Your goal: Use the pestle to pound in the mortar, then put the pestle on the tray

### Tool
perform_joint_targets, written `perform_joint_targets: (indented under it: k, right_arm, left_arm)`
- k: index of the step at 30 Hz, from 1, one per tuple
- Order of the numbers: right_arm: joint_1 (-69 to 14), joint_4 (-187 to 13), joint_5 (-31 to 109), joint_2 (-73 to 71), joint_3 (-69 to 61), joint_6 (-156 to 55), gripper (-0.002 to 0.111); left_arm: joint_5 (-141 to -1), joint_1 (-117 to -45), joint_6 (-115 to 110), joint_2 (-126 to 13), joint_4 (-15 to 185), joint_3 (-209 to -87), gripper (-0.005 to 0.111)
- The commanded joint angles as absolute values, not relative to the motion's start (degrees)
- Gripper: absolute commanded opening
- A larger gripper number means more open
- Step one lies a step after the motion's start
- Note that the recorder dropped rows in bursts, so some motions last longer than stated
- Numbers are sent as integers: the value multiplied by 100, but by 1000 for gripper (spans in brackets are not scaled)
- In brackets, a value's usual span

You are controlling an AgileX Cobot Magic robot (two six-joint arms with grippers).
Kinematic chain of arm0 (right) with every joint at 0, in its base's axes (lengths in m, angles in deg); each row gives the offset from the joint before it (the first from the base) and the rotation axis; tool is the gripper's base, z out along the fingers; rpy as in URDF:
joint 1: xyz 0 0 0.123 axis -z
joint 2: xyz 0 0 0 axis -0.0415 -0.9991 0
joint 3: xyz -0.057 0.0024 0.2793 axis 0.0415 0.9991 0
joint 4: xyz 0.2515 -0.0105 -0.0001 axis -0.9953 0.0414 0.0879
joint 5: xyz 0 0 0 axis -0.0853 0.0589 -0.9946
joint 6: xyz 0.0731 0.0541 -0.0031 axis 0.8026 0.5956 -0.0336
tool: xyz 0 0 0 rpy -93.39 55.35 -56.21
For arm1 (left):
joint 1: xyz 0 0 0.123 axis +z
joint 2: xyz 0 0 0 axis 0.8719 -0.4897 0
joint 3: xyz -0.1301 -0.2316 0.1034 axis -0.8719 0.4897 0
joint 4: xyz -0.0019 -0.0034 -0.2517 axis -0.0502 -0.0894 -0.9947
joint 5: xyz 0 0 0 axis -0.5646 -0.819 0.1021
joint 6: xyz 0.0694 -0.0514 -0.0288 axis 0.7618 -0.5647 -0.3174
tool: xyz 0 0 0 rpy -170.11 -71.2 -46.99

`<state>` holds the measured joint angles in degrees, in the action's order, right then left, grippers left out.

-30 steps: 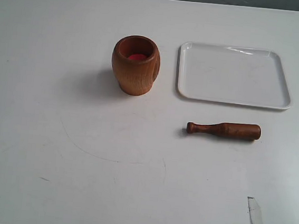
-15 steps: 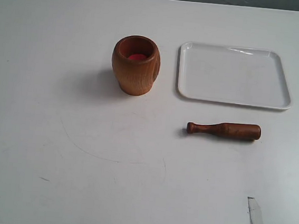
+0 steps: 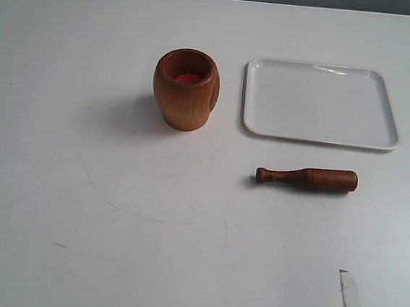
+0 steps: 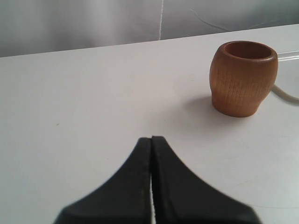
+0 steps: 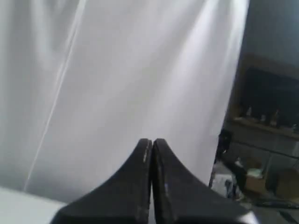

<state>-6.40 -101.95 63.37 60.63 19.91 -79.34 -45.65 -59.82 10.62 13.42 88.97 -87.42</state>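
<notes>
Nearest, the left gripper (image 4: 151,138) hangs low over the white table (image 4: 70,116), its 2 black fingers pressed flat together with no gap and nothing between them. The right gripper (image 5: 152,140) has its jaws drawn together in the same way, also gripping nothing. Its camera faces away from the work, toward a white curtain (image 5: 117,70) and a dim shelf (image 5: 268,122) beyond.

On the table, faint curved scuff marks (image 3: 113,204) cross the nearer part of the surface. Past them the pestle (image 3: 306,178) lies on its side on the bare tabletop, with its small knob toward the left of the exterior view and its thick end toward the right. It is close to the near edge of the tray (image 3: 319,139) but apart from it.

Farther back, the mortar (image 3: 185,92) stands upright, to the left of the tray and near it without touching. Something red (image 3: 188,78) shows at the bottom of its bowl. In the left wrist view the mortar stands well ahead of the closed fingertips. The white tray's rounded corner peeks out behind it.
</notes>
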Motion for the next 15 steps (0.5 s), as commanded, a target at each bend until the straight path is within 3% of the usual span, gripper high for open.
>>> perform_joint_targets:
  k: [1,11,15]
  right_arm:
    - [-647,-11870,8073,4979,1475,-10255,0]
    - [-647,-12746,10579,2224,518,-11163,0]
    - [-647,-12731,10894,1379,366,-11309,0]
  left_arm:
    - [-4582,-6026,1015,1349,8855,-8739,0]
    - [-4582,-6026,1015,1349,8855,-8739,0]
    - [-4582,-6026,1015,1349,8855,-8739,0]
